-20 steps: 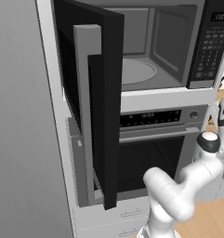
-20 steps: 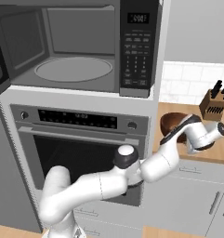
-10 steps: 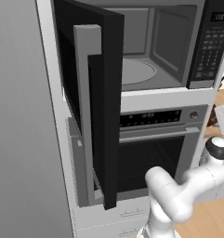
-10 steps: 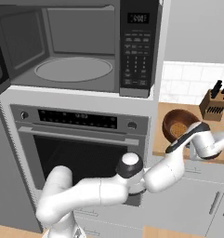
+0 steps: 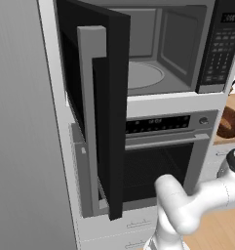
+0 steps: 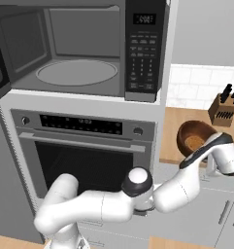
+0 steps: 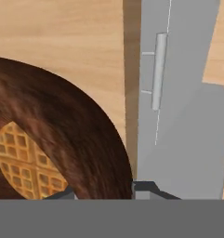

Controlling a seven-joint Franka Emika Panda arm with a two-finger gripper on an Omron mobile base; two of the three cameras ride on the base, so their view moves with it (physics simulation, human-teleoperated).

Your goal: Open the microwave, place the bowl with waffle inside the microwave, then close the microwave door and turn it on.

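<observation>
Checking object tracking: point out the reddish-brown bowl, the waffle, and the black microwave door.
Reddish-brown bowl (image 6: 193, 137): right base view, inner wall.
Golden waffle (image 7: 27, 160): hand view, its grid face.
Black microwave door (image 5: 115, 97): left base view, its outer edge.

Microwave (image 6: 79, 46) display and keypad markings — too blurred to read.

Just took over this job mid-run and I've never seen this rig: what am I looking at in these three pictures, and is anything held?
The white jointed machine is a robot arm on a driving base. Two pictures come from cameras behind it, left and right; the third looks along its hand. The microwave sits above a steel oven, and the microwave door stands open. On the wooden counter is a knife block. The gripper has its jaws closed on the rim of the bowl, which holds a waffle and looks tilted.
</observation>
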